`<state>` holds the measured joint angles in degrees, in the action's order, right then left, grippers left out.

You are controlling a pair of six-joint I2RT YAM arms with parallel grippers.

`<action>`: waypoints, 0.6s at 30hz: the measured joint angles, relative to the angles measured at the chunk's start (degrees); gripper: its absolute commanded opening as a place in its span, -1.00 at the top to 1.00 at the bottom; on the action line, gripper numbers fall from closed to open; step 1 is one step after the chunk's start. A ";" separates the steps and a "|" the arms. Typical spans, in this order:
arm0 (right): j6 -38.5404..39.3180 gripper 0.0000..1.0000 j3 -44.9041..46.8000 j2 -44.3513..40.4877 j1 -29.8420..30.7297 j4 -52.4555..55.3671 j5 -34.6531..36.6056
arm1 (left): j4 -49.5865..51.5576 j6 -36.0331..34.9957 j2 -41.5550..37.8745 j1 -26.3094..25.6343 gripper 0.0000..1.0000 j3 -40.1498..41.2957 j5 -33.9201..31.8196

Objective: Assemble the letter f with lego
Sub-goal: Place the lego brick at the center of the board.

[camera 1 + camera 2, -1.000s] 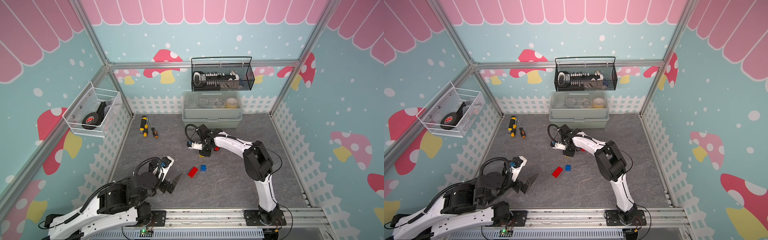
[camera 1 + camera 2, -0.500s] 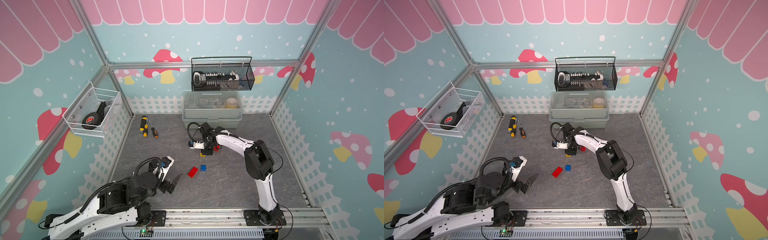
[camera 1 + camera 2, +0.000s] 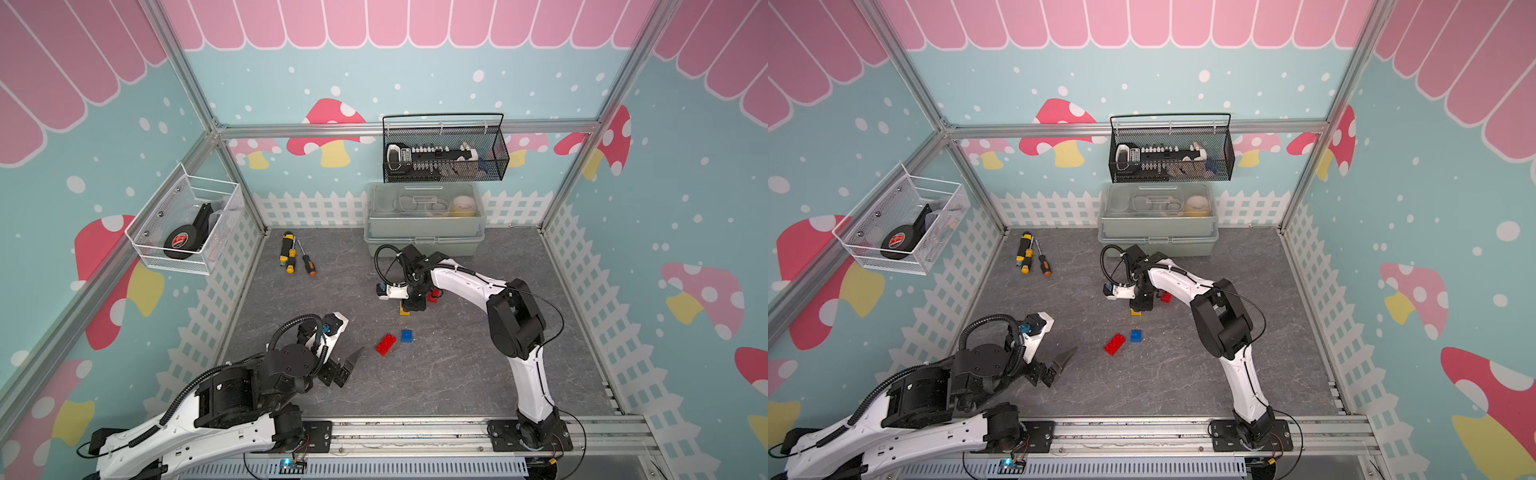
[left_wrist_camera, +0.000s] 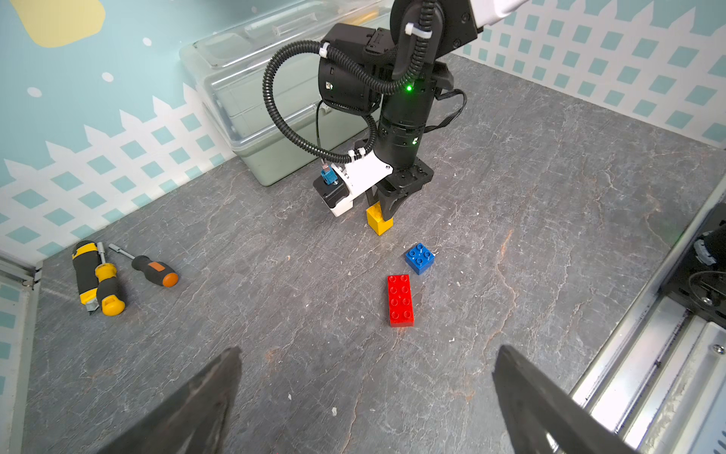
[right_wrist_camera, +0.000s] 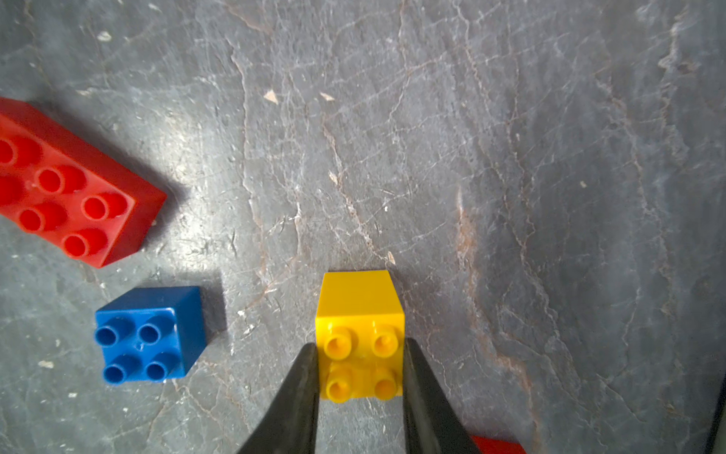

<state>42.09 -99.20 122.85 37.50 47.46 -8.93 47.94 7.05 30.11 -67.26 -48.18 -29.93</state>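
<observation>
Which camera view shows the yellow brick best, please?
The right wrist view: the yellow brick appears close up, studs sharp, clamped by the right gripper. The left wrist view shows it small; in both top views only a yellow sliver peeks from under the gripper.

We are looking into a playroom-styled robotics lab cell. Aluminium framing (image 3: 548, 124) is holding printed walls (image 3: 457, 83) with mushrooms (image 3: 328, 120) and a picket fence (image 3: 311, 208). Along the lower edge a metal rail (image 3: 415, 434) is carrying the left arm (image 3: 232, 399) and the right arm (image 3: 457, 282) beside a worktop (image 3: 457, 374), and a white basket (image 3: 183, 253) at upper left and a black basket (image 3: 444, 166) at upper centre are holding tools.
</observation>
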 measured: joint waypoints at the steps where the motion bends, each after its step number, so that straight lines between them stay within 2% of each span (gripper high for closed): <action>1: 0.09 0.35 0.00 0.00 -0.02 0.00 -0.11 | 0.00 0.00 0.00 0.00 -0.99 0.00 0.00; 18: 0.24 -0.19 -0.11 0.13 -0.07 0.76 -0.59 | 0.00 0.00 0.00 0.00 -0.98 0.00 0.13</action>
<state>42.33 -99.31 122.98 37.43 48.23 -9.52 47.94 7.05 30.11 -67.26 -48.18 -29.80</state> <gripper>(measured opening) 0.575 0.992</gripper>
